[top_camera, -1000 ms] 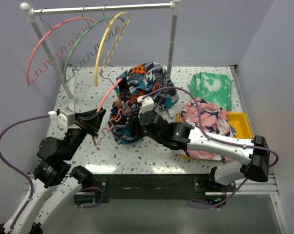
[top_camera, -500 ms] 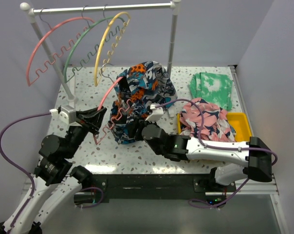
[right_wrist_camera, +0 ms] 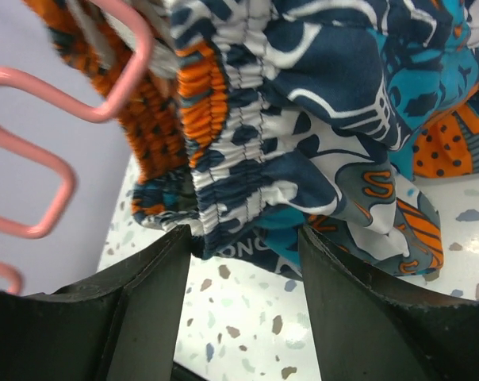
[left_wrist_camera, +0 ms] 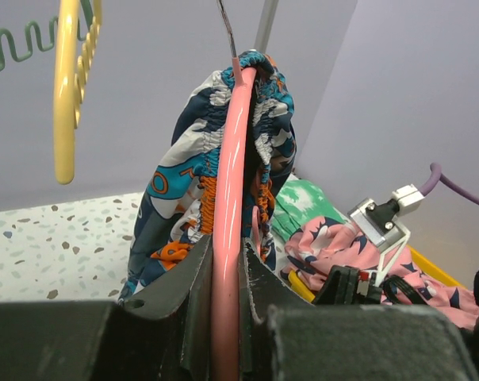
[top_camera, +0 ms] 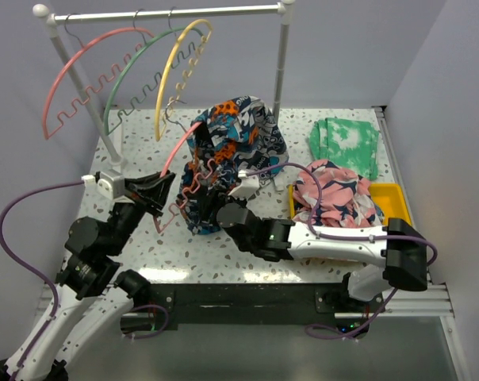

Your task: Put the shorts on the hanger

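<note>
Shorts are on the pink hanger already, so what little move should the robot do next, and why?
Probably close the right pincer on the shorts, to adjust them on the hanger. Its jaws stand open around their waistband, they already drape over the hanger, and the left pincer grips that hanger.

Soft matt cloth in the blue, orange, grey and white patch-print shorts [top_camera: 235, 135], ribbed and puckered along the elastic waistband. Smooth, glossy plastic with a bright highlight down the coral-pink arched hanger [left_wrist_camera: 230, 159], topped by a thin dark metal hook [left_wrist_camera: 225, 28]. Same shiny plastic on the yellow arched hanger [left_wrist_camera: 65, 87]. Matt black plastic, faintly grainy, on the fingers of the left hand [left_wrist_camera: 226, 270] and the right hand [right_wrist_camera: 243, 238]. Smooth, white, dark-flecked stone-look tabletop [top_camera: 192, 254]. Soft printed cloth in the pink floral garment [top_camera: 335, 194]; smooth purple sheath on the cable [top_camera: 17, 206].
</note>
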You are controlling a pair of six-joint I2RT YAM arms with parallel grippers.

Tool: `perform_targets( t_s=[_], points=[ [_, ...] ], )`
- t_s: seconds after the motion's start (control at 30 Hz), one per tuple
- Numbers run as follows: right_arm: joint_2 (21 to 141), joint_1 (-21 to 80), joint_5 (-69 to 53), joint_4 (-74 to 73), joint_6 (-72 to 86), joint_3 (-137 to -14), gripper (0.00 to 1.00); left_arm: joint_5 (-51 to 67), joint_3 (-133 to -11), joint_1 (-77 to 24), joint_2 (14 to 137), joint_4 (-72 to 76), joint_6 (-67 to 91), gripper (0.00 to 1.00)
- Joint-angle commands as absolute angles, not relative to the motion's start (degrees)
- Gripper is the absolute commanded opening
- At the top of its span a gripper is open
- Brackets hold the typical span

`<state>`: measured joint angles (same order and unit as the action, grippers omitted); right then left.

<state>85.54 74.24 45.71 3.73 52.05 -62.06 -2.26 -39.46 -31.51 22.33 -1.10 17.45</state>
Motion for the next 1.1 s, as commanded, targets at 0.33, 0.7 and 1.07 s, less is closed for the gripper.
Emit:
perform_targets(
  t_s=[0.33, 0.7, 1.07],
  points=[
    [89.65, 75.67, 50.01, -2.10, 49.13, -70.14, 0.00, -9.39, -34.55, -31.11, 23.46, 22.38, 25.03, 0.00],
    [84.73, 86.74, 51.33, -9.92, 46.76, -69.17, 0.00, -13.36, -31.82, -32.08, 31.63, 36.56, 28.74, 0.00],
    [89.12, 88.06, 46.85, -14.42, 46.85, -75.06, 0.00, -25.74, -33.05, -44.38, 38.49, 42.18, 23.65, 0.00]
  ],
)
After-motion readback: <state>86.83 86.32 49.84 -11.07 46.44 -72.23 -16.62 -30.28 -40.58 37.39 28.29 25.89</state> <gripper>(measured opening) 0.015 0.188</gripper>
